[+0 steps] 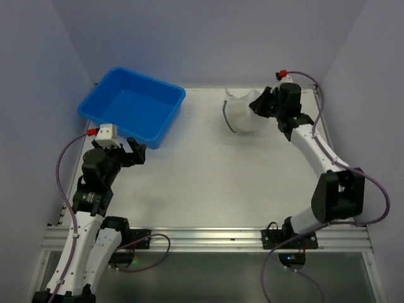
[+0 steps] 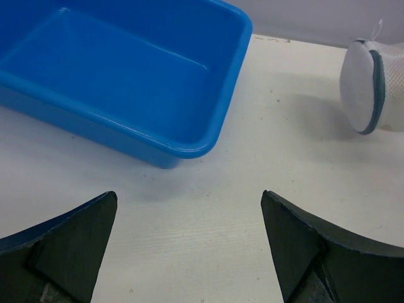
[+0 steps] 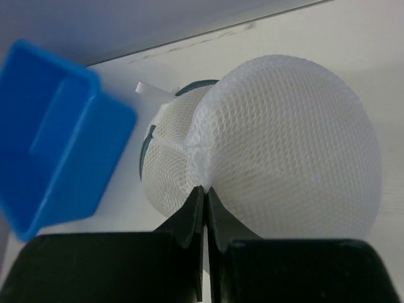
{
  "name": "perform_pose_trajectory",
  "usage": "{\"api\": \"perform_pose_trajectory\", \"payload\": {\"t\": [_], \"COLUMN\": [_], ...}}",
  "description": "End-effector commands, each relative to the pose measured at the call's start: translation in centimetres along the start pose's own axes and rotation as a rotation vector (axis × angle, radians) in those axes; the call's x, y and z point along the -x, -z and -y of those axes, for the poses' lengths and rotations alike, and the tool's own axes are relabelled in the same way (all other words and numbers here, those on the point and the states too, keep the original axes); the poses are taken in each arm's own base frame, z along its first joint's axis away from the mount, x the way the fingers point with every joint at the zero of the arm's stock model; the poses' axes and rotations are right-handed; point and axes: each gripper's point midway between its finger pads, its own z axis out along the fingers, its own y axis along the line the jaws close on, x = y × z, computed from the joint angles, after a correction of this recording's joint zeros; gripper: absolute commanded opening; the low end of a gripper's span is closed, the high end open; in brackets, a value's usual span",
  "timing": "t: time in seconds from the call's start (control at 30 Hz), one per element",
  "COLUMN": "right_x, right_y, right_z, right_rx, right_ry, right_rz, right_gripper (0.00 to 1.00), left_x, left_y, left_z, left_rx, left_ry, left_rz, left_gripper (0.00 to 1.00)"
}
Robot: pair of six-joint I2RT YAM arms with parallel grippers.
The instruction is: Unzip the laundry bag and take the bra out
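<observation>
From above we see the laundry bag (image 1: 242, 113) at the far right of the tabletop (image 1: 221, 183), the right gripper (image 1: 260, 105) against its right side, the left gripper (image 1: 135, 152) just beside the blue tub (image 1: 169, 121), from the left wrist we see the left gripper (image 2: 188, 201) spread wide above the tabletop, from the right wrist we see the right gripper (image 3: 203, 194) clenched on a pinch of the laundry bag's (image 3: 290, 151) mesh

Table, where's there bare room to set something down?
The middle of the table, between tub and bag down to the near edge, is bare; the tub is empty. Crowded: far right corner, where the right gripper pinches the bag, and the tub's near corner by the left gripper.
</observation>
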Motion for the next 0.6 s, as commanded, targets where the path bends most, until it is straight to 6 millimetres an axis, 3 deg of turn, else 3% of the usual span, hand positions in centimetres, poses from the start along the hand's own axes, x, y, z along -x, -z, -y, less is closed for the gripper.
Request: {"api": "perform_pose_trajectory", "payload": {"t": [0.0,0.03,0.13,0.27,0.37,0.5,0.57], "right_x": [-3.9,-6.7,-10.4,-14.1,-16.9,-19.9,-20.5], "right_y": [5.5,6.3,9.7,11.6,10.1,7.8,6.7], "right_z": [-10.3,-12.0,-14.9,-15.4,-13.1,-9.6,-7.2], "right_rx": [0.359,0.422,0.593,0.726,0.641,0.493,0.393], "right_ry": [-0.073,-0.077,-0.189,-0.324,-0.354,-0.302,-0.309], "right_rz": [-0.083,-0.117,-0.184,-0.270,-0.305,-0.319,-0.315], "right_gripper": [0.00,0.00,0.00,0.00,0.00,0.18,0.21], "left_x": [0.8,0.8,0.9,0.8,0.7,0.4,0.3], "left_y": [-0.1,0.0,0.2,0.2,0.1,0.2,0.2], "left_z": [1.1,1.2,1.4,1.7,1.7,1.8,1.8], "left_rx": [-0.058,-0.063,-0.079,-0.092,-0.094,-0.099,-0.103], "left_ry": [-0.021,-0.022,-0.020,-0.017,-0.013,-0.013,-0.011], "left_rz": [0.027,0.029,0.041,0.036,0.027,0.020,0.017], "left_gripper": [1.00,1.00,1.00,1.00,1.00,1.00,1.00]}}
